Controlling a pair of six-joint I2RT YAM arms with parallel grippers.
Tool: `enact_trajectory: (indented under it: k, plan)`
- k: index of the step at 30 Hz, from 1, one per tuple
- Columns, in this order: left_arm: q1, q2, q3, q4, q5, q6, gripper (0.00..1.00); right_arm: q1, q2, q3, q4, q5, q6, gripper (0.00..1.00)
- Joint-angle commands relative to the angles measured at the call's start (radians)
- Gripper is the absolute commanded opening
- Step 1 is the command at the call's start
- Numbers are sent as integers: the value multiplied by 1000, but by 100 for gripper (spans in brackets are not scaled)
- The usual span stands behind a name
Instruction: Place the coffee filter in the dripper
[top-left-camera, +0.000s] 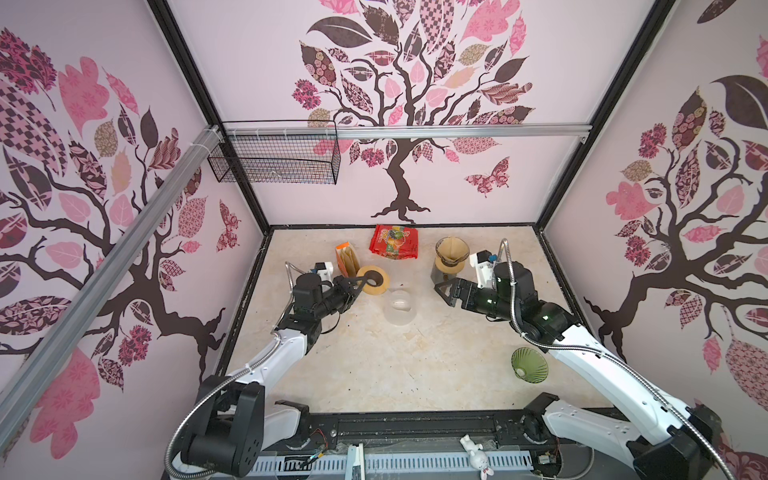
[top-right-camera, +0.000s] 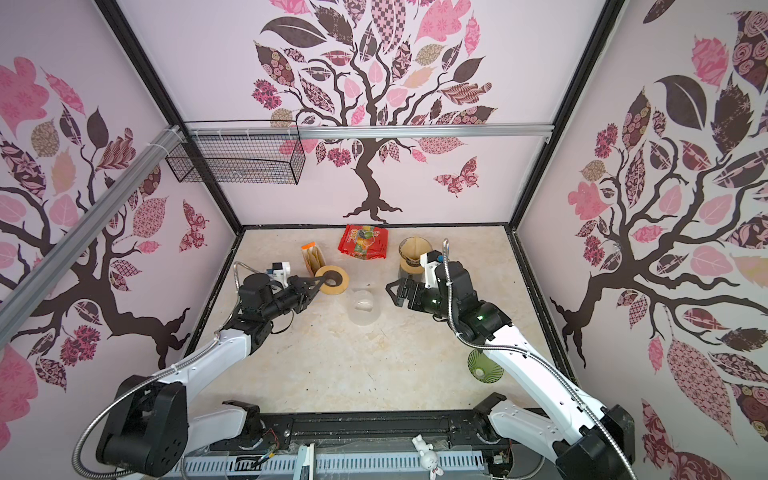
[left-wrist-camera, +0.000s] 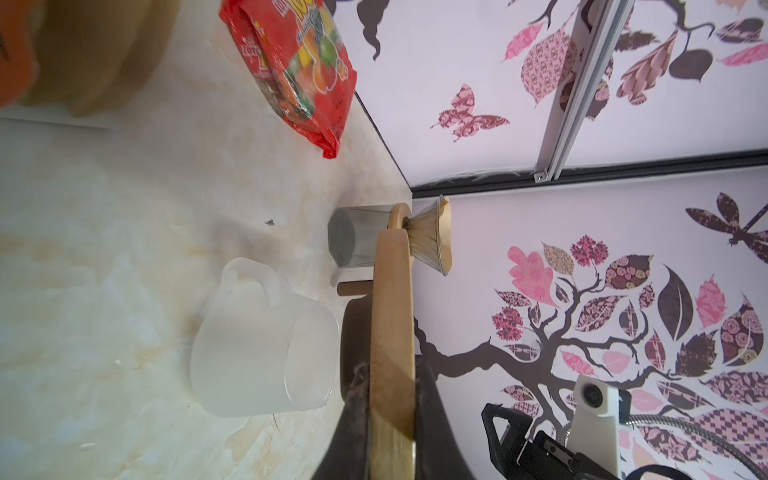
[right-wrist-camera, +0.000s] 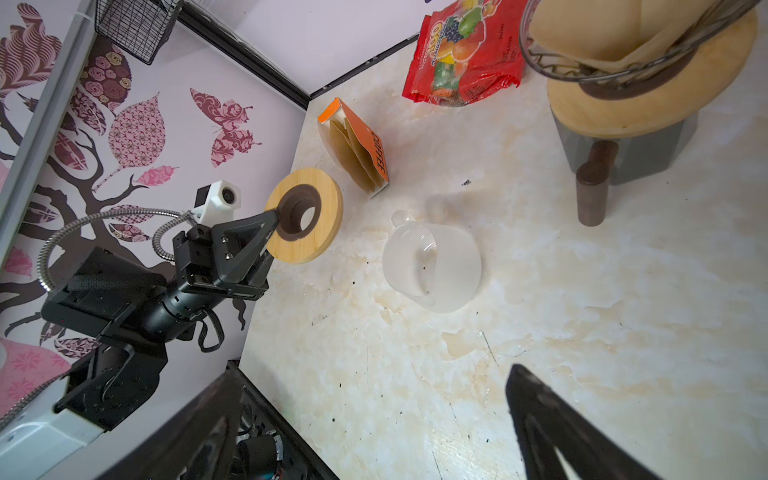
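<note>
**Filter seated in the dripper; left jaws closed on a spare ring**

The paper filter (top-left-camera: 453, 249) lies inside the dripper (right-wrist-camera: 550, 70). The dripper stands on a wooden collar (right-wrist-camera: 648, 112) over a grey cup (right-wrist-camera: 648, 156). This stack is just beyond the right gripper (top-left-camera: 443, 296) and off to one side of it, clear of the fingertips. The right jaws are spread fully wide and hold nothing. Ahead of them, between the two grippers, a frosted mug (top-left-camera: 400, 308) rests on the table (top-left-camera: 395, 374).

The left gripper (right-wrist-camera: 272, 237) is closed to a narrow gap on the rim of a wooden ring (right-wrist-camera: 322, 216). One finger lies over the ring's top face and the other beneath it, and the ring is tilted. Just past the held ring stands an orange filter box (top-left-camera: 347, 259), with a red sweets bag (top-left-camera: 394, 242) farther out. Behind the right jaws, beside that arm, a green glass cone (top-left-camera: 529, 365) lies on the table.
</note>
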Motion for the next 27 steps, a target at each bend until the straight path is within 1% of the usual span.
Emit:
enact_trajectory:
  k: [1, 3, 7, 12, 18, 27]
  plan:
    - [-43, 46, 88, 93, 21, 26, 0, 1, -45, -34, 31, 24, -42, 100]
    - [-71, 81, 102, 104, 16, 20, 0, 1, -53, -55, 38, 25, -40, 100]
    - [-109, 153, 109, 181, 20, -19, 0, 0, -56, -85, 52, -2, -29, 100]
    - [-147, 204, 117, 195, 9, -29, 0, 1, -58, -117, 58, -19, -25, 100]
    - [-166, 253, 106, 225, 5, -45, 0, 1, -77, -147, 59, -19, -33, 100]
    - [-177, 299, 87, 250, 4, -56, 0, 1, -64, -163, 75, -40, -33, 100]
